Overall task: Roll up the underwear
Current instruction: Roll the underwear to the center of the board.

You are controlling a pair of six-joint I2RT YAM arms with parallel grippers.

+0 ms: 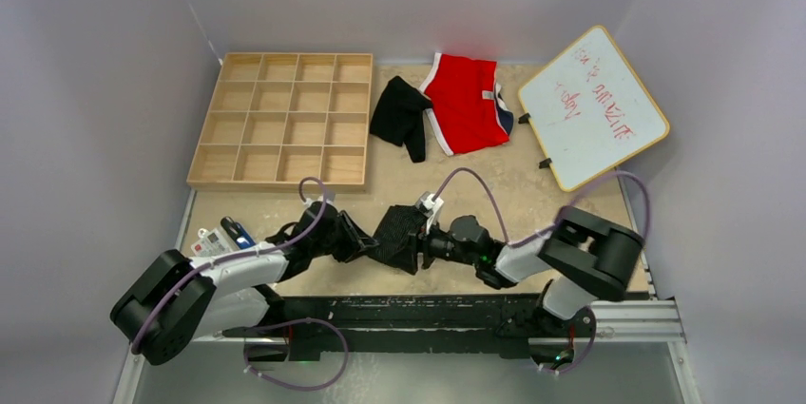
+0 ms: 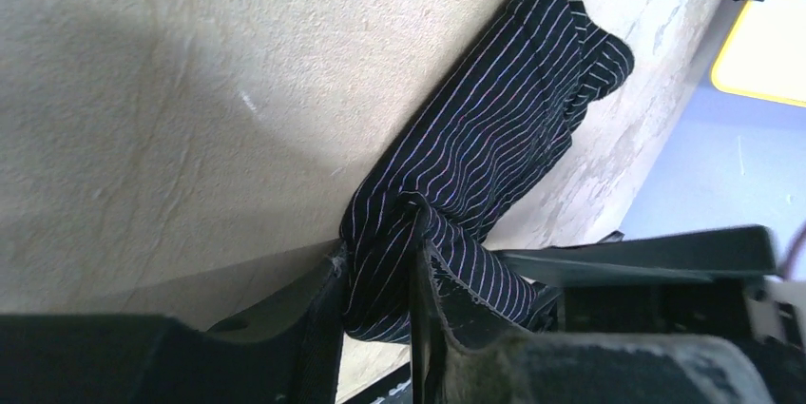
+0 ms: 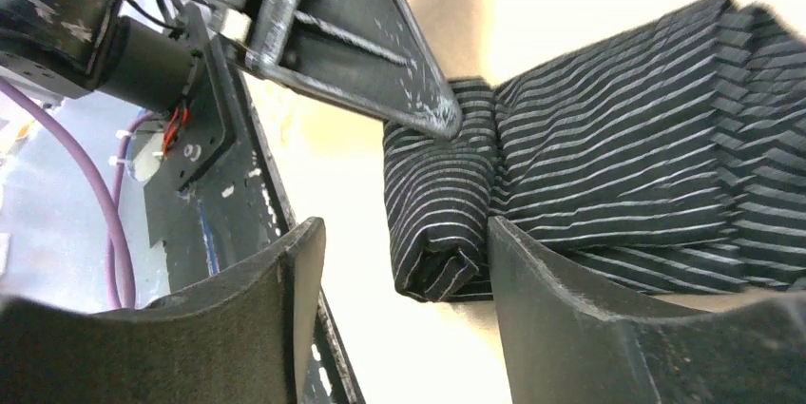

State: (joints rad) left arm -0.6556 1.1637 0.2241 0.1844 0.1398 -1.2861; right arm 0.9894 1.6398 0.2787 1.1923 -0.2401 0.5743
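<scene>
Beige desk (image 1: 380, 185), striped black underwear (image 1: 397, 236) near its 6 o'clock edge, left pincer (image 1: 359, 244) at the underwear's 9 o'clock pinching one end, right pincer (image 1: 425, 242) at 3 o'clock spread astride the roll.

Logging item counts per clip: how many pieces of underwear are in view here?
3. A striped black pair lies front centre, partly rolled; a plain black pair sits at the back, right of the wooden tray; red briefs lie beside it. None appears hidden.
</scene>
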